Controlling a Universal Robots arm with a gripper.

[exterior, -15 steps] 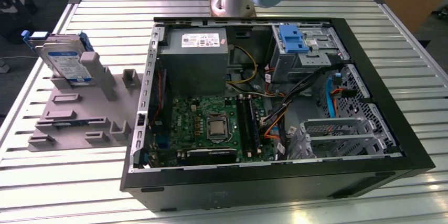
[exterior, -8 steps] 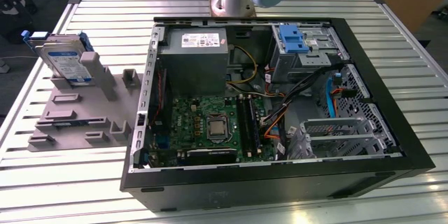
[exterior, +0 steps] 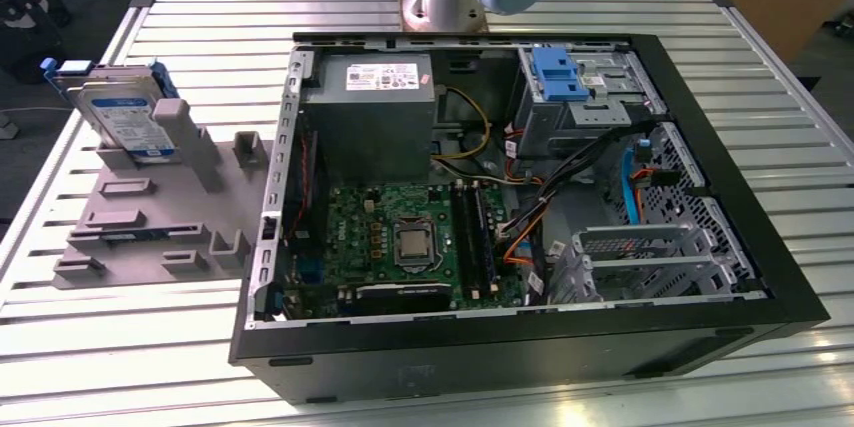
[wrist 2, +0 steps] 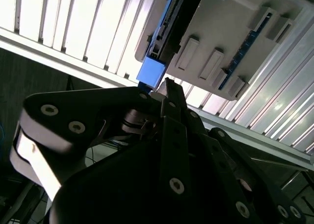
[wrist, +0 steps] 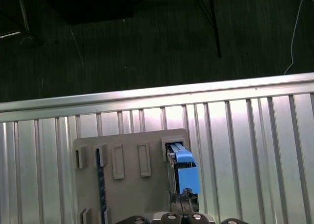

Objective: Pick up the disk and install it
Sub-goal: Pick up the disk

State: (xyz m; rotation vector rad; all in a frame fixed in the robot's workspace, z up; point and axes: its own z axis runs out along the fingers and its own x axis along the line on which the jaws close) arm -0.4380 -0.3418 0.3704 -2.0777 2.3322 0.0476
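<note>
The disk [exterior: 123,115] stands on edge in a grey holder [exterior: 140,212] on the counter [exterior: 120,342], at the exterior view's left of the open computer case [exterior: 534,352]. In the second wrist view the gripper [wrist 2: 167,91] hangs close to the disk's blue bracket [wrist 2: 151,71]. The gripper is closed.

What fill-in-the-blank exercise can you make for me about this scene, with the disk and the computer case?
1. In the exterior view, the disk stands to the ___ of the case.
2. The disk rests in a grey rack, ___ the case.
3. The disk's bracket is ___ in colour.
4. The power supply bears a ___ label.

Missing words: left; outside; blue; white.
</note>
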